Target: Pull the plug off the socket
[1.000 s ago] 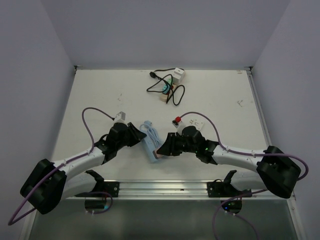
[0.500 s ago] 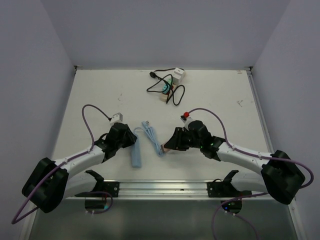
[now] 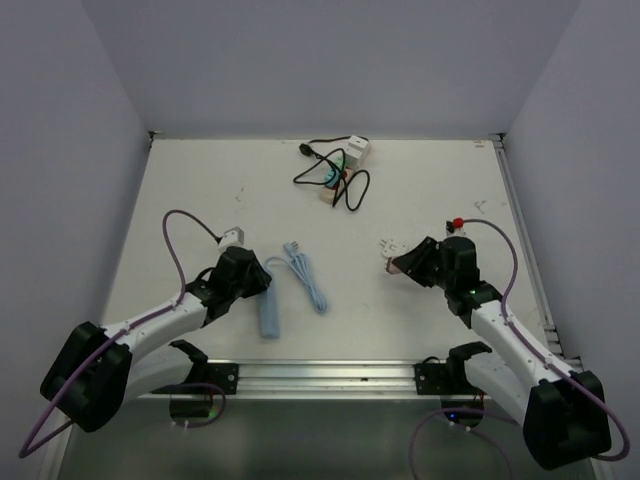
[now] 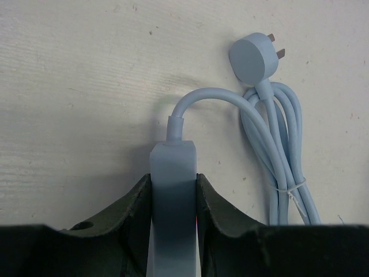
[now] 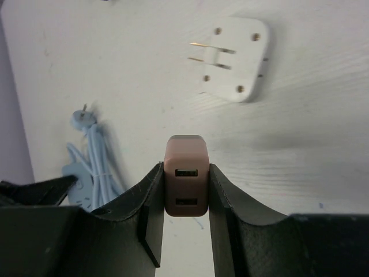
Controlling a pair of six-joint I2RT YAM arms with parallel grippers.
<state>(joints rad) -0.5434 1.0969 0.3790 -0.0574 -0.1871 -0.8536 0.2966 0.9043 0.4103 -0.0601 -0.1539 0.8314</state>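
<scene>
Power strips, two: light blue strip point(image 3: 270, 312), beige strip point(image 3: 328, 196).
Cords, two: blue cord point(image 4: 277, 133), black cord point(image 3: 365, 188).
Pink charger point(image 5: 185, 184), one; two ports on it.
White adapter point(image 5: 233, 57), one.
White block point(image 3: 357, 150), one.
Tools, two: left tool point(image 4: 173, 187), right tool point(image 5: 185, 173).

Table point(image 3: 200, 200), white, scuffed. Left gripper point(image 3: 262, 285) low on the near-left, clamped on one end of the light blue power strip point(image 3: 270, 312); strip lay flat. Its blue cord point(image 3: 308, 282) lay bundled just beside it. Right gripper point(image 3: 397, 262) well apart to the right, a small pinkish block point(image 3: 394, 267) between its fingers, a white adapter point(image 3: 386, 246) just ahead of it. Far centre: beige power strip point(image 3: 328, 194), teal piece point(image 3: 331, 178) on it, black cord point(image 3: 355, 192) looped around, white block point(image 3: 357, 151) beside.
</scene>
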